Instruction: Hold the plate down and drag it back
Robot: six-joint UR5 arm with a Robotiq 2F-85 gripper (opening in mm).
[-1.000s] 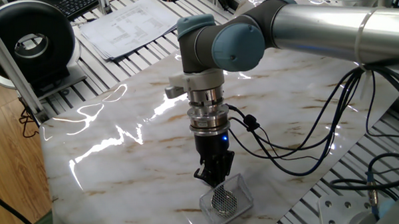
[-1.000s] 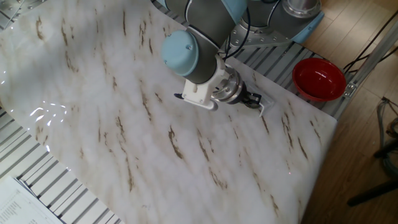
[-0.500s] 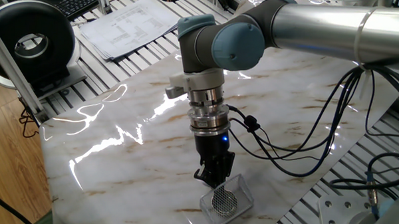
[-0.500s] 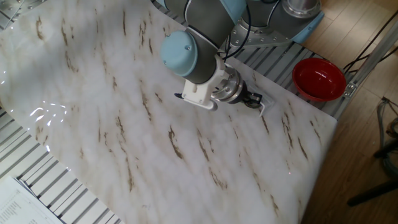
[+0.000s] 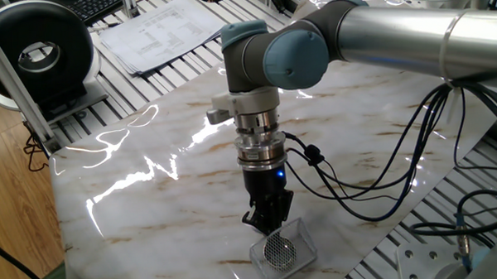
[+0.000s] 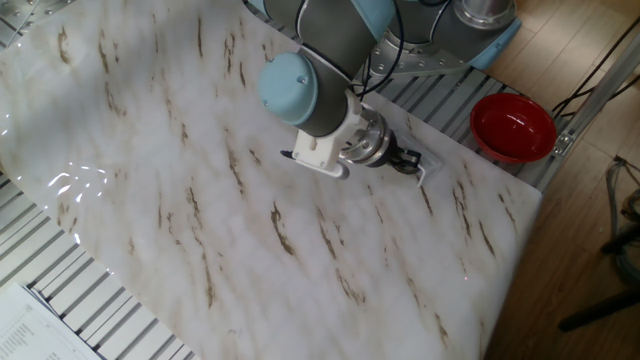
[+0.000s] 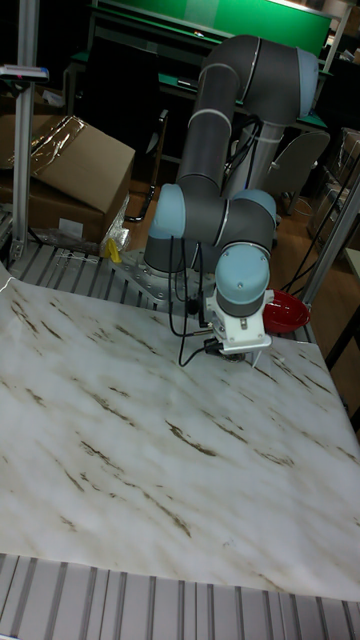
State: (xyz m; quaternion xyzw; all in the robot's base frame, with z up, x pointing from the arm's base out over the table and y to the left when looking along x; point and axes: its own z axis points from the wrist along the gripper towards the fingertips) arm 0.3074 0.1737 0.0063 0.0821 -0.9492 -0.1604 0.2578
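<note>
The plate (image 5: 278,252) is a small round silver disc with a grey mesh centre. It lies inside a clear plastic tray (image 5: 302,234) at the near edge of the marble table (image 5: 151,201). My gripper (image 5: 266,227) points down at a slant, fingers shut together, with its tips on or just above the plate's far rim; contact is hard to judge. In the other fixed view and the tall fixed view the wrist (image 6: 345,140) hides both the fingertips and the plate.
A red bowl (image 6: 513,127) sits off the table corner beyond the wrist. Black cables (image 5: 383,184) hang from the wrist over the table's right side. Papers (image 5: 158,31) and a round black device (image 5: 38,51) lie off the far left edge.
</note>
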